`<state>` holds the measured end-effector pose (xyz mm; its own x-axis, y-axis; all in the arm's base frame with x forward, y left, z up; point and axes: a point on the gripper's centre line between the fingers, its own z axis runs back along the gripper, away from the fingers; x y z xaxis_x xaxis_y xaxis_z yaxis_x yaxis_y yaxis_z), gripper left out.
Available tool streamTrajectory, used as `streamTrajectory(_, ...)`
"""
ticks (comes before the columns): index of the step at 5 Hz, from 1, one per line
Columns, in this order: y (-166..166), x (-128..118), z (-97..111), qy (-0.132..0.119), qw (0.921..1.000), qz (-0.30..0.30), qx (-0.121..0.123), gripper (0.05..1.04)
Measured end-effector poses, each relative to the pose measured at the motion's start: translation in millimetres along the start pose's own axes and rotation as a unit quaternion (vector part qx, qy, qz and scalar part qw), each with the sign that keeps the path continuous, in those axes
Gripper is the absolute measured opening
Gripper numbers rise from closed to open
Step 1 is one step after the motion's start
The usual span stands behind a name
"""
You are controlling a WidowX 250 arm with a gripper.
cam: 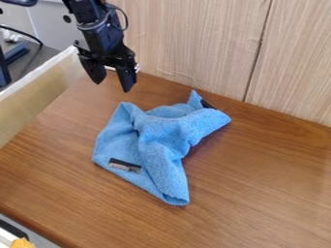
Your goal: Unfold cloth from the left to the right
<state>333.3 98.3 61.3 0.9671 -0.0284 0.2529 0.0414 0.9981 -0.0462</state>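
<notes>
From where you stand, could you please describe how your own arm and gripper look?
My arm is black, with bulky joint housings and a thin dark cable looping beside it. The gripper is also black, with two broad fingers that narrow toward the tips and small silvery parts at one side.

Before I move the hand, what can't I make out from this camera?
Camera view:
- Cloth's underside and inner layers: hidden by its own folds.
- Table surface beneath the cloth: covered by it.
- Print on the near label: too small.
- Upper arm: cut off by the top edge.
- Orange item: cut off by the bottom edge.
</notes>
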Motion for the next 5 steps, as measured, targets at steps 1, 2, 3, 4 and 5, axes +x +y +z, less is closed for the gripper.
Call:
streamTrajectory(1, -1, -7, -11, 0.017, 0.9998, 0.002, -0.006, 0.999)
streamTrajectory(2, -24, -30, -28, 0.047, 0.9983, -0.032, -0.010, 1.000)
streamTrajectory(3, -42, -48, -29, 0.052, 0.9966, -0.062, -0.013, 1.000)
streamTrajectory(4, -54, -58, -35, 0.058, 0.9950, -0.080, -0.017, 0.999)
streamTrajectory(5, -62, -52, -39, 0.044, 0.9936, -0.102, -0.022, 0.999)
